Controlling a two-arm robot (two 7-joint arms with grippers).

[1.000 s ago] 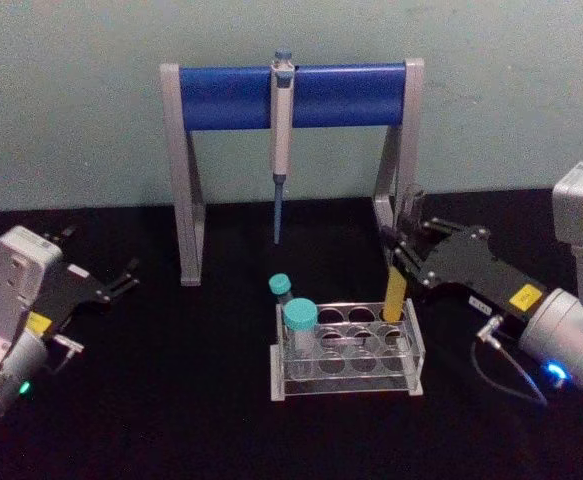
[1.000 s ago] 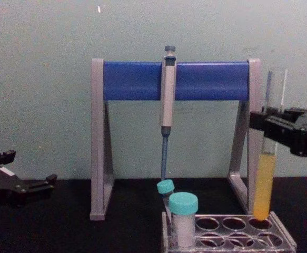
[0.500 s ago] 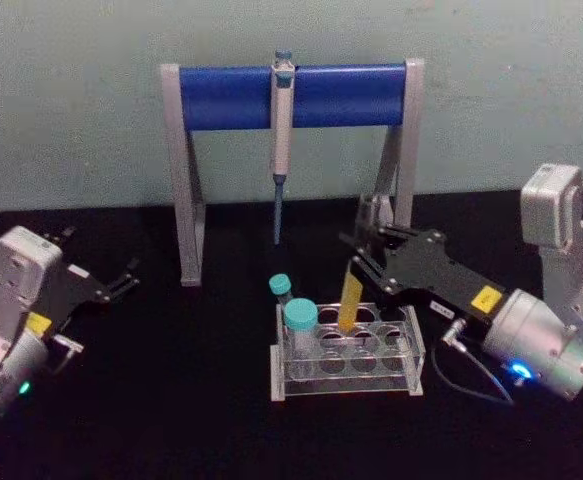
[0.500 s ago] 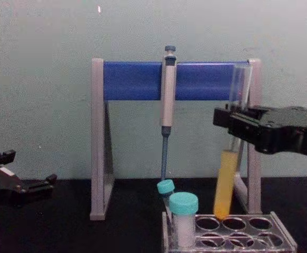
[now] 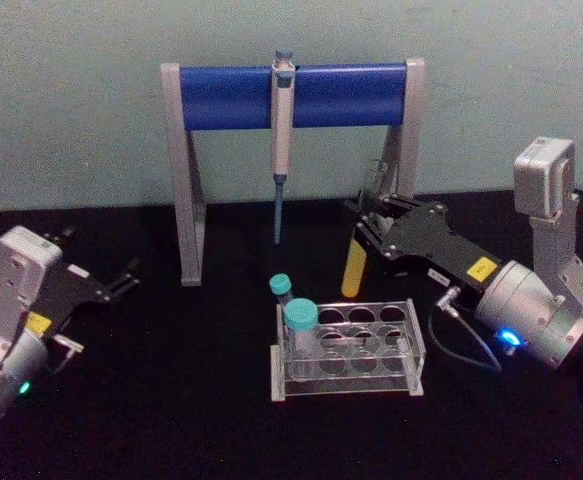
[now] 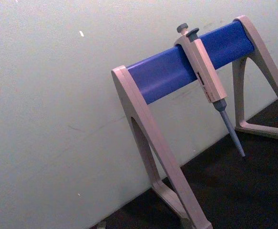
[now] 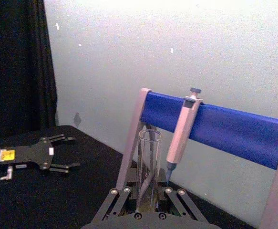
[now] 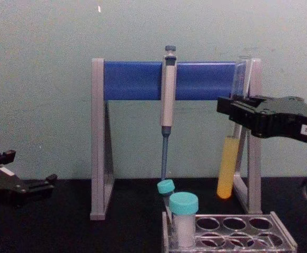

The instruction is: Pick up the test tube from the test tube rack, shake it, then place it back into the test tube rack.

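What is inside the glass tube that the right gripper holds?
Yellow liquid fills the test tube's lower part; the top looks empty. The right gripper's fingers cover the middle.

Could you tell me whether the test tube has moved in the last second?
Yes: held by the right gripper, the test tube rose clear of the test tube rack and shifted left.

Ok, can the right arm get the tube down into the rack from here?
Probably yes. The right gripper holds the tube nearly upright, clear above and behind the rack. The holes nearest it look free; the two capped tubes stand at the rack's left end. Left gripper sits well aside.
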